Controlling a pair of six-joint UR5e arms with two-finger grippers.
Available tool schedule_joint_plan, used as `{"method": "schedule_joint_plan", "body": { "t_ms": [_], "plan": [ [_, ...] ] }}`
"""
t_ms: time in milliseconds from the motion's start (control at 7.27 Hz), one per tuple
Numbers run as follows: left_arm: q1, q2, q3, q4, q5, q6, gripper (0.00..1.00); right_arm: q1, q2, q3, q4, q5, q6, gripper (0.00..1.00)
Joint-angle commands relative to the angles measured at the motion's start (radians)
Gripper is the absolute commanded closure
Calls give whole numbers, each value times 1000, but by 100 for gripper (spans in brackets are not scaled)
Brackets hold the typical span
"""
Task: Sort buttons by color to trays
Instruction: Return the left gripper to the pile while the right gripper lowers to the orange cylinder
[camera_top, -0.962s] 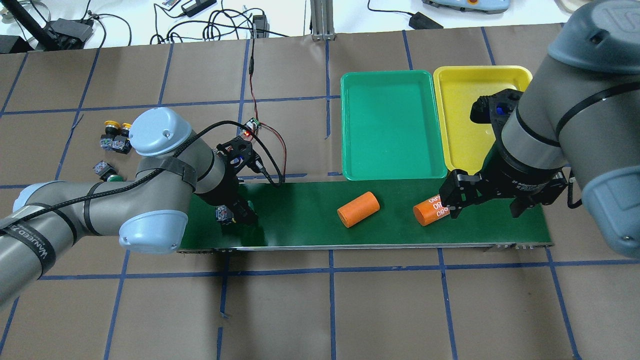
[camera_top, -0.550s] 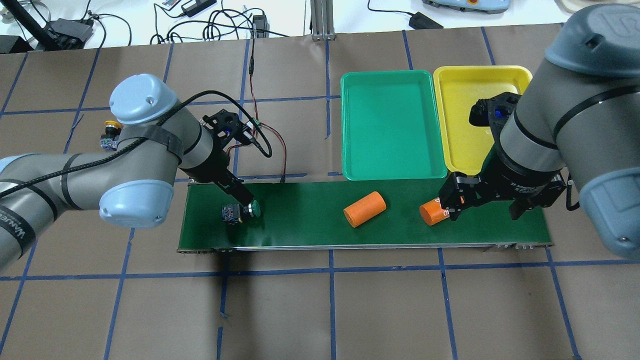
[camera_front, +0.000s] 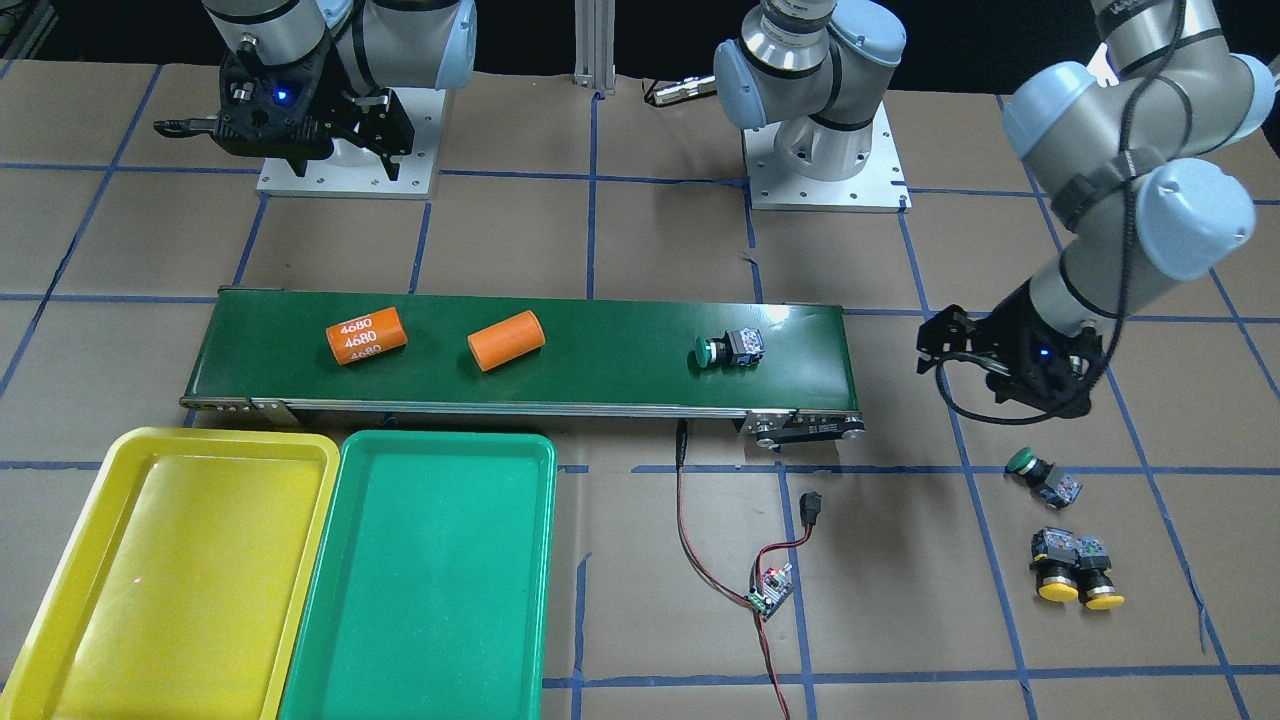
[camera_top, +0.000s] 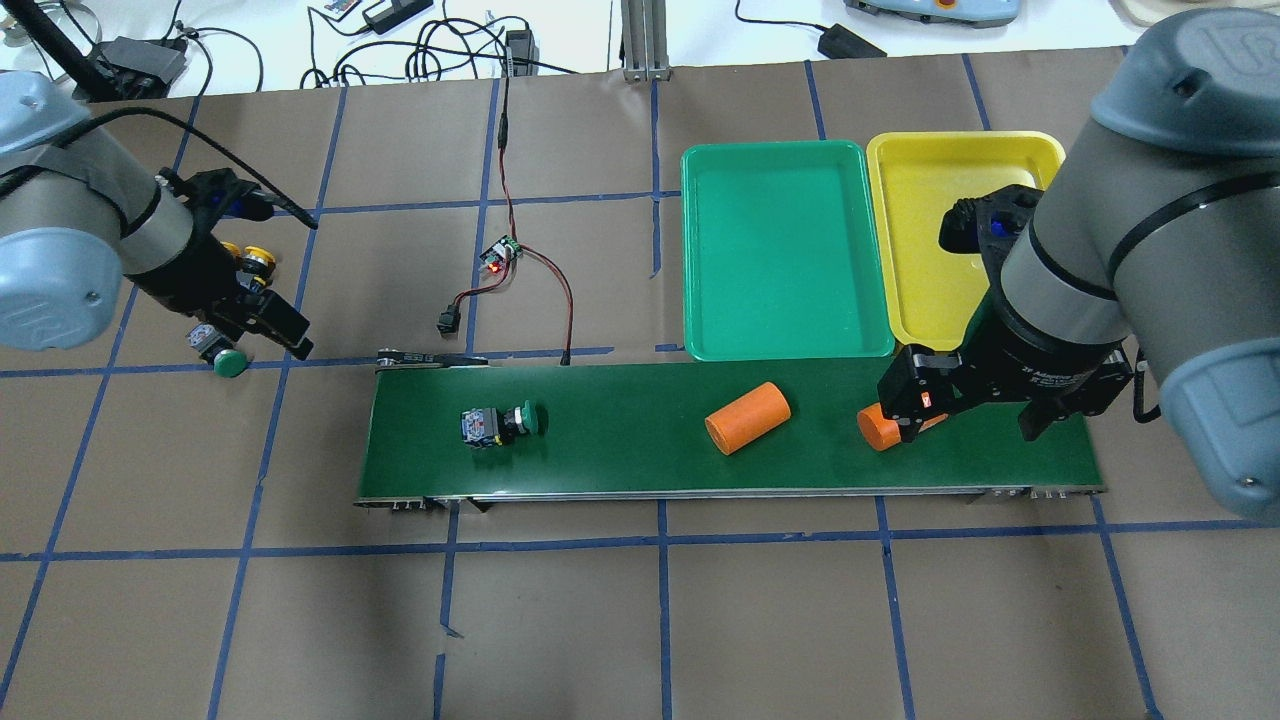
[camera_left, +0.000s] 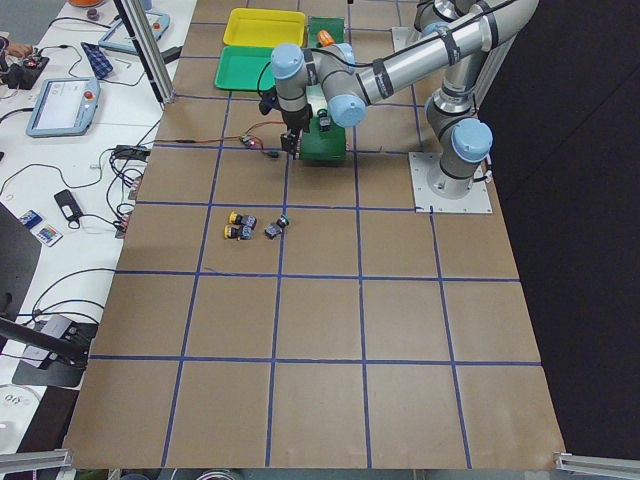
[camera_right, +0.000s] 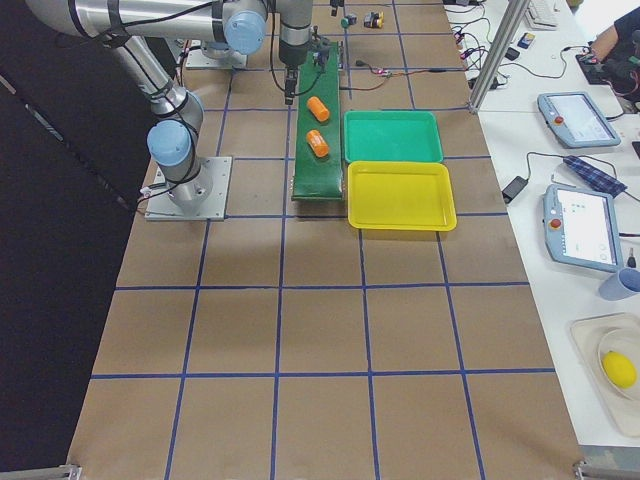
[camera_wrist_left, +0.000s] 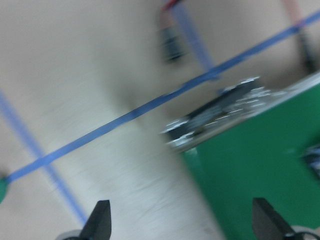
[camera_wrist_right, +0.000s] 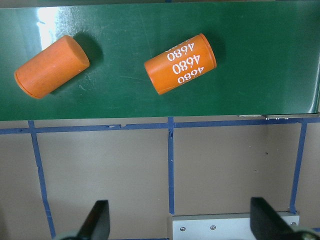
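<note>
Overhead exterior view, nearest me first: the long green belt (camera_top: 620, 440). On it lie one green button (camera_top: 505, 424) and two orange rolls, a plain roll (camera_top: 747, 418) and a numbered roll (camera_top: 880, 428). The right gripper (camera_top: 966, 408) hangs over the numbered roll. Its fingers are wide apart and hold nothing.

Just past the belt sit two trays side by side, the green tray (camera_top: 785, 250) and the yellow tray (camera_top: 920, 230). No button is in either one yet.

Way over on the robot's left, on the brown tabletop (camera_top: 640, 620), lie three more: the other green button (camera_top: 222, 355) and two yellow buttons (camera_front: 1070, 575) side by side. The left gripper (camera_wrist_left: 182, 226) hangs high up, still short of them, fingers apart, nothing in them.

That makes four buttons, two green and two yellow, plus two trays and two rolls.

I think the robot is fetching the next button for the belt. The left fingers need to drop around a button's dark body and squeeze. The right gripper should leave the rolls alone and take the green button on the belt to the green tray.
</note>
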Motion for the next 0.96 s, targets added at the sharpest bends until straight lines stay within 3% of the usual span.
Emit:
{"method": "schedule_joint_plan", "body": {
  "t_ms": [0, 275, 550, 825],
  "plan": [
    [113, -122, 59, 63, 1, 183, 0, 0, -2, 0, 0, -1, 1, 0],
    [105, -199, 95, 88, 15, 276, 0, 0, -3, 0, 0, -1, 2, 0],
    [108, -251, 107, 200, 58, 320, 0, 0, -5, 1, 2, -1, -1, 0],
    [110, -276, 111, 206, 63, 340, 0, 0, -2, 2, 0, -1, -1, 0]
  ]
}}
